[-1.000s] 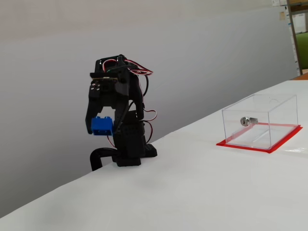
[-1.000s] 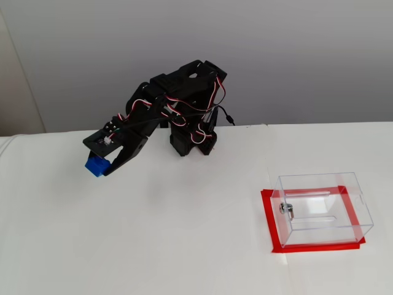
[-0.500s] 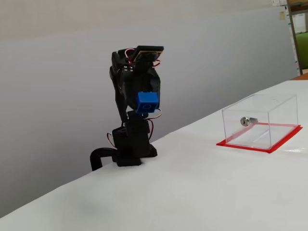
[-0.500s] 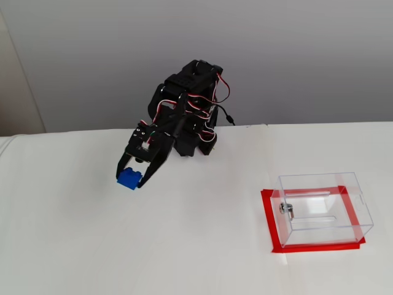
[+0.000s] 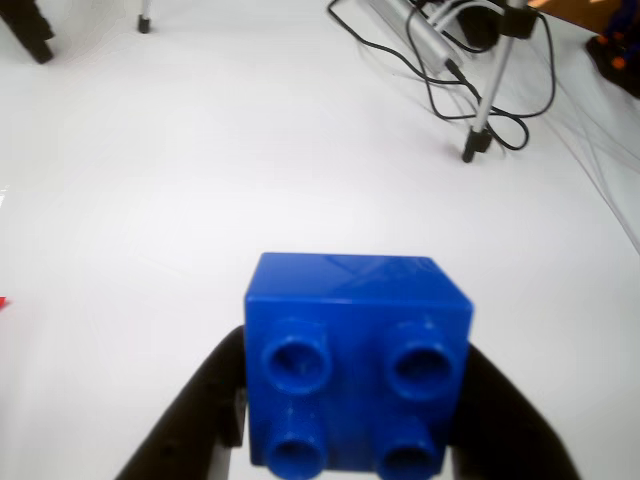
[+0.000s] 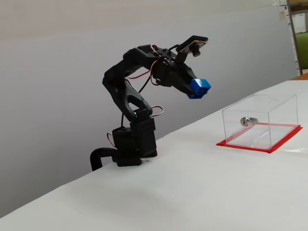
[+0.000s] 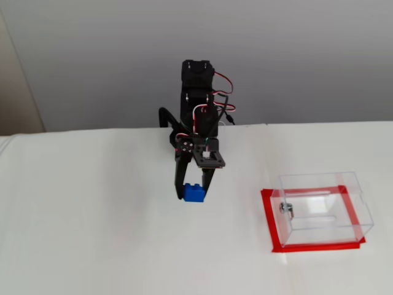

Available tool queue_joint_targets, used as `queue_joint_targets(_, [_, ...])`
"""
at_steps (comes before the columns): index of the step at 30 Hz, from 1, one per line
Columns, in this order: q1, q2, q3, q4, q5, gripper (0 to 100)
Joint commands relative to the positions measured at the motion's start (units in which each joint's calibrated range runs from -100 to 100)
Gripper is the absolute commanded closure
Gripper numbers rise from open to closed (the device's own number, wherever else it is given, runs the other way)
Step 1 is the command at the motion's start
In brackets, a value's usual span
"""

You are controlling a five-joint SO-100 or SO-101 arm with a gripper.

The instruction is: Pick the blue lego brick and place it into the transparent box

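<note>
In a fixed view the gripper (image 6: 196, 89) sits upper center, clamped on the blue lego brick (image 6: 199, 88), well above the white worktop (image 6: 192, 192). Loads of bare worktop below it. The transparent box (image 6: 262, 121) is at the right, well apart. In the wrist view the brick's studs face the camera.

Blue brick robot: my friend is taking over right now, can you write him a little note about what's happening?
Gripper: shut on the blue lego brick, held up in the air above the white table.
Transparent box: on its red base, empty, off to the right in both fixed views, apart from the arm.
Done: brick picked up and lifted.
Left: carry it over the box, let go so it drops inside.
</note>
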State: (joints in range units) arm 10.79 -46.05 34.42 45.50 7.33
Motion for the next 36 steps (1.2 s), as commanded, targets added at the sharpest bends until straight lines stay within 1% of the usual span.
queue_joint_targets(1, [-6.8,-0.9,-2.1,0.1,0.2,89])
queue_joint_targets(11, [-22.4,-0.7,-1.9,0.1,0.2,89])
queue_joint_targets(23, [-42.3,0.7,2.6,-0.8,-0.2,89])
queue_joint_targets(31, [-51.5,7.6,-1.6,-0.9,-0.2,90])
queue_joint_targets(36, [-54.8,11.6,-6.7,-0.9,-0.2,90])
